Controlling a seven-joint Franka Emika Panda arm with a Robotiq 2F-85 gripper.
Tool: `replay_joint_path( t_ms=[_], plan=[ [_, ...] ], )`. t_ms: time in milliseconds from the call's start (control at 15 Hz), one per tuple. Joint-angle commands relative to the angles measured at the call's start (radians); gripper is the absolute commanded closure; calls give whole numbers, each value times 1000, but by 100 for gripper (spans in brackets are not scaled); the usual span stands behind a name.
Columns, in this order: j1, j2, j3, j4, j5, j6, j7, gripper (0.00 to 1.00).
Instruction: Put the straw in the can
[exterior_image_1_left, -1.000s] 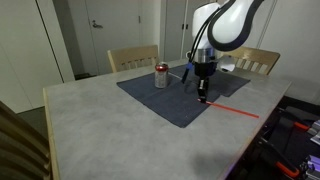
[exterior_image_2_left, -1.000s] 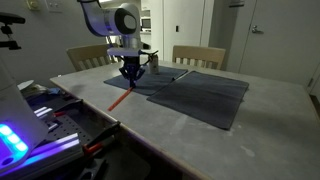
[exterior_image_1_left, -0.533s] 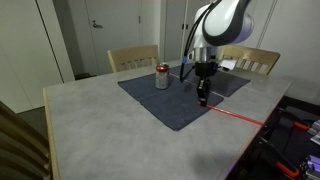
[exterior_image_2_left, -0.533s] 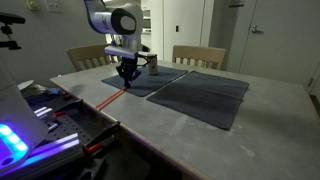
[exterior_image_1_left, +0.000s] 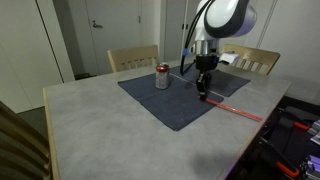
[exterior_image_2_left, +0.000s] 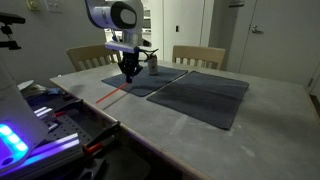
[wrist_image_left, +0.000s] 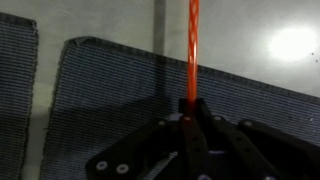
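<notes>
The gripper (exterior_image_1_left: 203, 93) is closed on one end of the straw (exterior_image_1_left: 236, 108), beside the can (exterior_image_1_left: 161, 77) but apart. The straw's long axis lies nearly flat, pointing away from the can.

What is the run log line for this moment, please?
gripper: shut on straw near one end | straw: not yet in can | can: upright on dark mat, apart from gripper
</notes>
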Motion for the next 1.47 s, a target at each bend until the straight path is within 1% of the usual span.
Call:
replay_joint_path(
  t_ms=[0, 400, 533, 600, 800, 867, 933, 1000, 1067, 1400],
  plan=[
    [6, -80, -6, -39, 14, -25, 15, 98],
    [34, -189, -28, -88, -27, 9, 95, 98],
    [45, -219, -47, -102, -72, 19, 166, 98],
    [39, -168, -35, -57, -35, -6, 113, 91],
    [46, -201, -45, -73, -55, -5, 148, 91],
    [46, -203, -46, -76, -55, -5, 148, 98],
    [43, -193, -42, -75, -32, 7, 126, 98],
    [42, -197, -45, -80, -33, 21, 133, 98],
    [43, -205, -46, -84, -41, 29, 134, 98],
    [55, -252, -59, -83, -163, 40, 219, 98]
  ],
)
